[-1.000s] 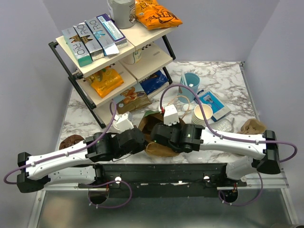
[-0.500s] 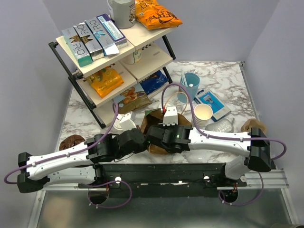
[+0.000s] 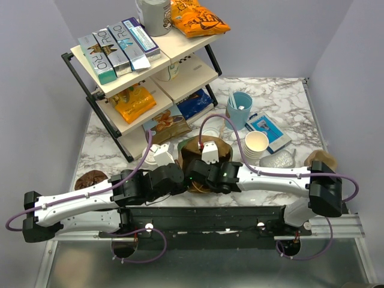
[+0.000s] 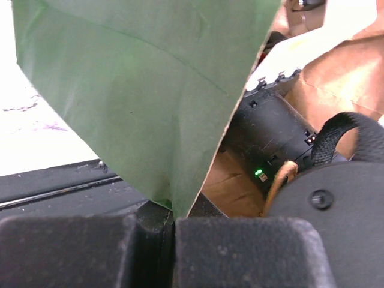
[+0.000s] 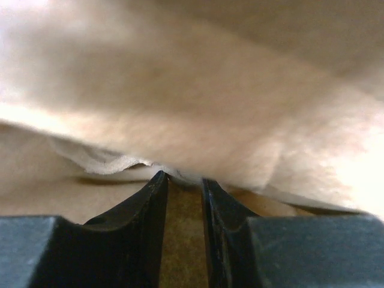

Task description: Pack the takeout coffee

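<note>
Your left jaws pinch the bag point(image 3: 187, 155) rim. Your right jaws, narrowly parted and empty, reach inside it. The coffee shows beside neither, so I can't tell whether it's packed.

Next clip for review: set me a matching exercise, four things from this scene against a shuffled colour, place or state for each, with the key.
Things
1. blue cup
2. row of boxes
3. stack of cups
4. left pincer

Descriptions
A. shut on the edge of the paper bag
B. cream-coloured, no lid
C. holds white sticks
D. lying on the top shelf

Pairs: 1-C, 2-D, 3-B, 4-A
</note>
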`<state>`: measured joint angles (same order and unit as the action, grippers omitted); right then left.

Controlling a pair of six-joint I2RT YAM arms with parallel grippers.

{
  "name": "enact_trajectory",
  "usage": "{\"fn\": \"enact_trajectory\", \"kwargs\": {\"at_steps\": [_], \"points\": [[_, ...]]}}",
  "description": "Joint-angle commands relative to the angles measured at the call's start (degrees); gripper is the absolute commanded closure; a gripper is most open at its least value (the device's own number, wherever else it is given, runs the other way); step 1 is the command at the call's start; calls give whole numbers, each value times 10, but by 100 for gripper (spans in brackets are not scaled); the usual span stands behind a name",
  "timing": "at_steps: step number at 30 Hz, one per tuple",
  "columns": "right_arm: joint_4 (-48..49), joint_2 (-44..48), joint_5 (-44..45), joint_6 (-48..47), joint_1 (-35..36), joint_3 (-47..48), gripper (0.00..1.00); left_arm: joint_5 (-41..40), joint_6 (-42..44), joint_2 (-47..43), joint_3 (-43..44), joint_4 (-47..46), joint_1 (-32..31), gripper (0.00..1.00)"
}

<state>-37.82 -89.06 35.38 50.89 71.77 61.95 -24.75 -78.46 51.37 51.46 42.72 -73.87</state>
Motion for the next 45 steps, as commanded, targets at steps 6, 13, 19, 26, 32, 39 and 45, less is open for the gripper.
{"fn": "enact_trajectory", "kwargs": {"at_steps": [6,13,19,26,32,39,45], "points": [[-35,-9,-162,-55,1,9,47,-8,35,0,21,-14,-4,100],[-94,50,-23,-62,-6,112,39,-6,49,-2,22,-18,-8,100],[-60,63,2,-58,-29,127,33,-4,65,-3,16,-28,-10,100],[-66,16,17,-33,-50,104,35,-1,68,-2,15,-22,-13,100],[-36,-33,-3,-19,-50,62,48,-4,82,1,18,-30,-13,100],[12,-73,-121,-36,-50,29,46,-9,88,14,32,-23,-13,100],[-29,-69,-153,-34,-50,31,41,-21,88,13,36,-16,-13,100]]}}
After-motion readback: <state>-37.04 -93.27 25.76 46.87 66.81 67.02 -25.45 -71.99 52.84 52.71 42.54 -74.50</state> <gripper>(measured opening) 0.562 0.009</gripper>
